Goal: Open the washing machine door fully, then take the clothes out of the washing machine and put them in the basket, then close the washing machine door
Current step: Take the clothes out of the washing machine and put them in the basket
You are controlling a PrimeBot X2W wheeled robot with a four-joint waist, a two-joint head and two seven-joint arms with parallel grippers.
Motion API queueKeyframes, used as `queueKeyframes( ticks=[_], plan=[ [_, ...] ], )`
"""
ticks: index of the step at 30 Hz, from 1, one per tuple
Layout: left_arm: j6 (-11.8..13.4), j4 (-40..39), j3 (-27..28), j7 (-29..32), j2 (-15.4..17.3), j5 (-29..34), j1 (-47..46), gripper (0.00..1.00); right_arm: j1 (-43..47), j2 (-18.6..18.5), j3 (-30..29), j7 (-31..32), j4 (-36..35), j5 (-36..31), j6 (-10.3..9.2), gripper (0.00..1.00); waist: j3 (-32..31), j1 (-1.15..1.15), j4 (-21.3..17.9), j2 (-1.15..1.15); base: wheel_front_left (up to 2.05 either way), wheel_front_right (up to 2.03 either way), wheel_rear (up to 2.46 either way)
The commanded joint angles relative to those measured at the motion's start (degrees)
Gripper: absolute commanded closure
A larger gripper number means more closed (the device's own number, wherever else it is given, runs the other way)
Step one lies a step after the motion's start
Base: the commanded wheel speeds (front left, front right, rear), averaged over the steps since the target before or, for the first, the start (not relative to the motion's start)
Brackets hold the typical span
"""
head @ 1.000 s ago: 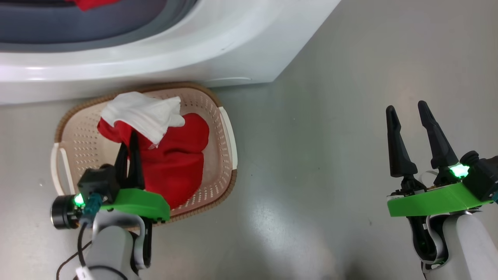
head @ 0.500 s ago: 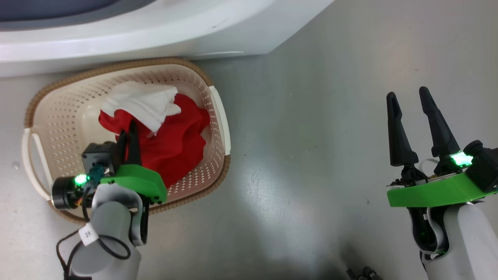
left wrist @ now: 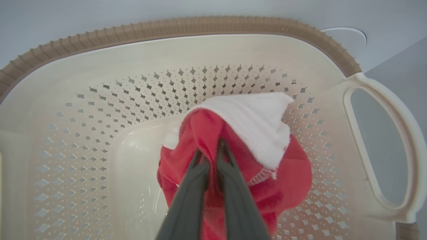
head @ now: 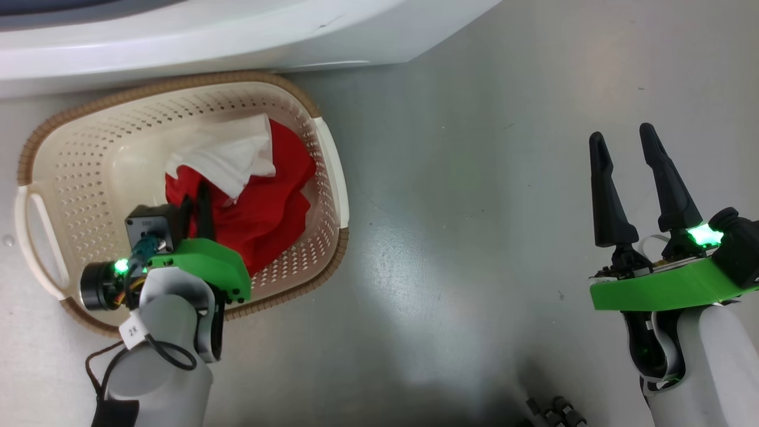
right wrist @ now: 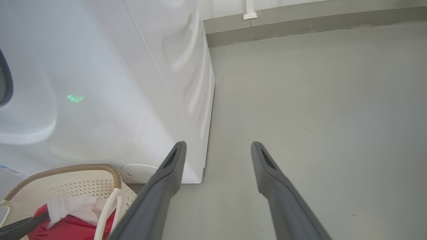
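Red clothes (left wrist: pixel 287 180) pinched in left claw (left wrist: pixel 210 150), basket (left wrist: pixel 166 53) under it, right claw (right wrist: pixel 218 145) fingers wide apart, washer (right wrist: pixel 133 83) at its left

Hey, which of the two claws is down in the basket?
The left claw, pinching the clothes inside the basket; the right claw hangs wide open over the floor.

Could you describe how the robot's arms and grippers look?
The left gripper and right gripper each have two long, tapered black fingers on a bright green mount with a glowing green light. The forearms are pale grey and rounded. The left one carries a black cable and a white tag.
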Motion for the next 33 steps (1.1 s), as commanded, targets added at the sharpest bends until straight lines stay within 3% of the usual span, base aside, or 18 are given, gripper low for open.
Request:
queueKeyframes(
  ticks=[1,5,6,7,8,33],
  plan=[
    [-0.08,-0.32,0.9,-0.3,1.06,-0.59,1.19,0.64,0.52,-0.37,1.2,-0.37,-1.29,0.18,0.01,0.0,-0.01,0.0,0.08,0.0,0.0,0.0,0.0],
    [-0.05,0.08,0.85,-0.3,1.06,-1.19,1.1,0.53,0.35,-0.39,1.17,-0.37,-1.12,0.12,0.01,0.0,-0.3,0.0,0.24,0.0,0.0,0.0,0.0],
    [-0.05,0.17,0.89,-0.3,1.06,-1.36,1.13,0.27,0.32,-0.39,1.17,-0.37,-1.07,0.11,0.01,0.0,-0.44,0.0,0.28,0.0,0.0,0.0,0.0],
    [-0.07,0.24,0.91,-0.3,1.06,-1.48,1.19,0.08,0.3,-0.39,1.17,-0.37,-1.0,0.09,0.01,0.0,-0.61,0.0,0.32,0.0,0.0,0.0,0.0],
    [-0.08,0.3,0.93,-0.3,1.06,-1.59,1.32,0.0,0.32,-0.4,1.17,-0.37,-0.93,0.06,0.01,0.0,-0.93,0.0,0.38,0.0,0.0,0.0,0.0],
    [-2.45,-7.7,3.68,-0.3,1.06,-3.58,10.8,0.0,4.03,-0.94,1.57,-0.37,2.41,-0.98,0.01,0.0,-16.57,0.0,3.02,0.0,0.0,0.0,0.0]
  ],
)
